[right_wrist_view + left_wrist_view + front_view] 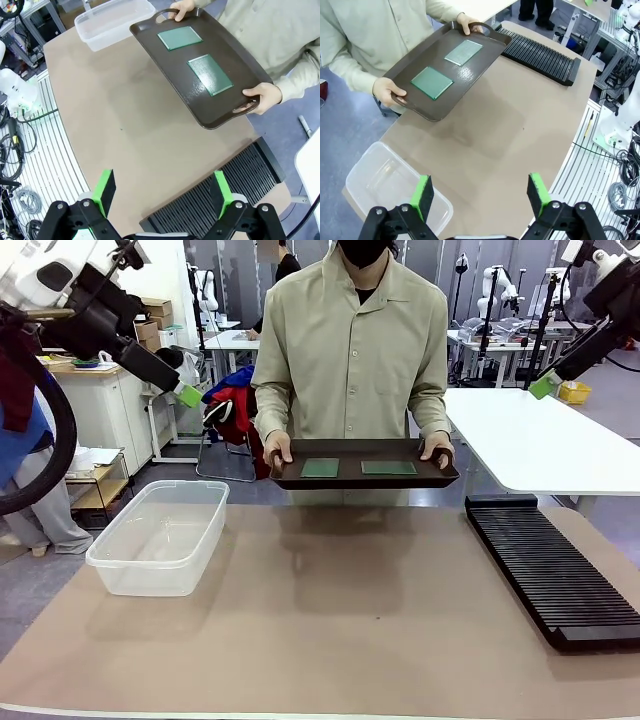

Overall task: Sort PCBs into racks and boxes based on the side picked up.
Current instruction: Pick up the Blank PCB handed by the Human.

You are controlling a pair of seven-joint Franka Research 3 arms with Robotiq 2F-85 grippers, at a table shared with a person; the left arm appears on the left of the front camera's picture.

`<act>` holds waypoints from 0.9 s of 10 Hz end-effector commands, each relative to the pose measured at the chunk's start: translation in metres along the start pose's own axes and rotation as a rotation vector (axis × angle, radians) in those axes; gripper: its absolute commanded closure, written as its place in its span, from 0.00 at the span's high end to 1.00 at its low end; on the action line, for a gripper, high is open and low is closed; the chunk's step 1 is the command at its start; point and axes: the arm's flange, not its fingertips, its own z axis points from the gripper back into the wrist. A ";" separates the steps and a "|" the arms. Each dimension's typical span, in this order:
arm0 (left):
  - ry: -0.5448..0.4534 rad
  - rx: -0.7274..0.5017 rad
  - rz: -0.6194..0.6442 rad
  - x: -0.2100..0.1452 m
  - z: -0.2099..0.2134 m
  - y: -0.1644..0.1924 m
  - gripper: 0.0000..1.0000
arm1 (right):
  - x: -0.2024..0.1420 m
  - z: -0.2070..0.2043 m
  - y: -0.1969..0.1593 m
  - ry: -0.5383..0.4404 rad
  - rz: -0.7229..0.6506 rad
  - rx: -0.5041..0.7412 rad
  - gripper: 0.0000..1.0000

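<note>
My left gripper (480, 194): jaws spread, empty, above the box (377, 176).
My right gripper (163, 190): jaws spread, empty, above the rack (200, 202).
PCBs (321, 468): side by side on the person's tray (360, 481).

**Front view.** Fixed camera at the robot's edge of the table (350, 630), at about the chest height of the person (350, 350) standing opposite. It faces tilted downward across the tabletop.

**Left wrist view.** Camera high above the table, looking steeply down along the left gripper (480, 185). The tub (375, 175) lies just beyond its fingertips and the tray (460, 85) farther out.

**Right wrist view.** Camera equally high, looking down along the right gripper (163, 182). The rack (215, 200) lies just beyond its fingertips, with the tray farther out.

**Overlap.** All views share the tabletop, tray, tub and rack. The wrist views see them from opposite ends.
</note>
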 end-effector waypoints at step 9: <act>-0.006 0.009 0.002 0.003 0.002 0.003 1.00 | 0.002 0.004 -0.004 -0.016 -0.011 -0.004 1.00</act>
